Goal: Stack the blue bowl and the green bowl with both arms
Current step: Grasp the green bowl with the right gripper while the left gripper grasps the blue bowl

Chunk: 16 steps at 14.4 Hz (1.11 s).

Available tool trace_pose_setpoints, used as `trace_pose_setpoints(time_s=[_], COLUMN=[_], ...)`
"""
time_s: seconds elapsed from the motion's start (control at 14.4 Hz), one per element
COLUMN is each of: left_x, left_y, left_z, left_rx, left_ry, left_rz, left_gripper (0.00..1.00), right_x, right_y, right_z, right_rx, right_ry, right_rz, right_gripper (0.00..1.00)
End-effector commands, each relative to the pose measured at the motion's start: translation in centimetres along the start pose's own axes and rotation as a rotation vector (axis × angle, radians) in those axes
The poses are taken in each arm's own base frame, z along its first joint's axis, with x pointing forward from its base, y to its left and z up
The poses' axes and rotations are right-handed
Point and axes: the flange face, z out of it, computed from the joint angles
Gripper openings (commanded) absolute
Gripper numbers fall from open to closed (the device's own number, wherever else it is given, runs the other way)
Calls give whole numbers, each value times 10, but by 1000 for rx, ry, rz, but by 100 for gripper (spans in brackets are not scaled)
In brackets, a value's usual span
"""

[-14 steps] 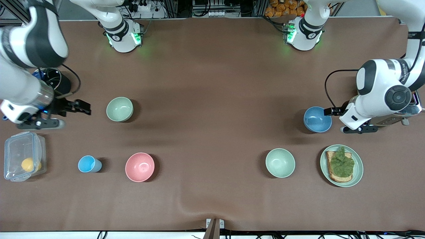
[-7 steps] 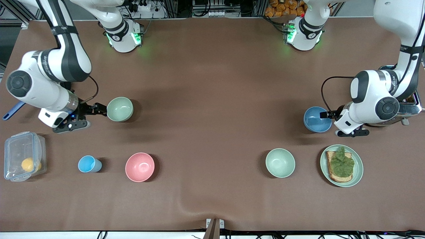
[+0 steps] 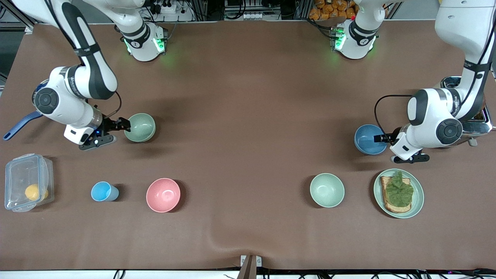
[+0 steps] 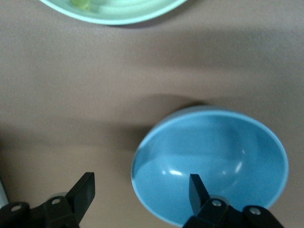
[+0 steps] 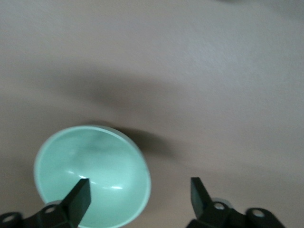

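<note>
Toward the right arm's end of the table [image 3: 248,97], the green bowl [image 3: 140,127] is seen upright on the brown cloth, with the right gripper [image 3: 124,124] set at its rim on the side facing that end's edge. Its fingers [image 5: 78,197] are spread: in the right wrist view one finger is placed over the bowl's inside and the other [image 5: 198,192] outside over bare cloth, so the wall is straddled but not pinched.

Toward the left arm's end, the blue bowl [image 3: 368,138] is seen upright, and the left gripper [image 3: 381,138] is set at its rim on the side facing that end's edge. Its fingers [image 4: 195,189] are likewise spread: in the left wrist view one is placed inside the bowl and the other [image 4: 84,190] outside over the cloth, with the wall between them and no pinch shown.

Both bowls are kept well apart, near the two ends of the table. Nearer to the front camera, a pink bowl [image 3: 163,195] and a small cup [image 3: 103,191] are found at the right arm's end, and a mint bowl [image 3: 327,190] and a plate [image 3: 416,201] with toast at the left arm's end.
</note>
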Motion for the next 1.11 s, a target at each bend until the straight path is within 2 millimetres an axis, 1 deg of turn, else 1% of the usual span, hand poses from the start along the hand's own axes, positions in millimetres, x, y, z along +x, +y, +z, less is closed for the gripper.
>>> trace_pose_setpoints(time_s=[0.0, 0.07, 0.14, 0.28, 0.35, 0.42, 0.48, 0.62, 0.69, 0.83, 1.04], left_x=[6, 7, 7, 7, 8, 8, 8, 8, 8, 8, 8], left_y=[-11, -10, -9, -8, -8, -8, -8, -8, -7, -3, -4], left_z=[4, 7, 8, 9, 9, 9, 9, 9, 9, 9, 9], left_rx=[13, 13, 13, 13, 13, 13, 12, 12, 12, 14, 14], left_ry=[9, 5, 3, 0, 8, 8, 11, 14, 14, 13, 15], left_rz=[8, 9, 11, 13, 11, 11, 11, 10, 7, 10, 2], left_gripper=[80, 75, 69, 56, 54, 54, 54, 55, 54, 52, 48], right_x=[-12, -16, -16, -18, -22, -24, -27, -27, -27, -24, -20], right_y=[7, 4, 0, 0, -2, -3, -4, -4, -6, -14, -17], right_z=[25, 34, 38, 44, 49, 51, 55, 56, 56, 56, 53], right_rx=[3, -3, -6, 4, 14, 14, 15, 16, 27, 42, 52], right_ry=[33, 45, 52, 45, 37, 44, 39, 44, 48, 53, 56], right_rz=[-9, -9, -14, -6, -1, 7, 6, 11, 26, 33, 45], right_gripper=[81, 76, 75, 69, 67, 63, 48, 9, 0, 0, 0])
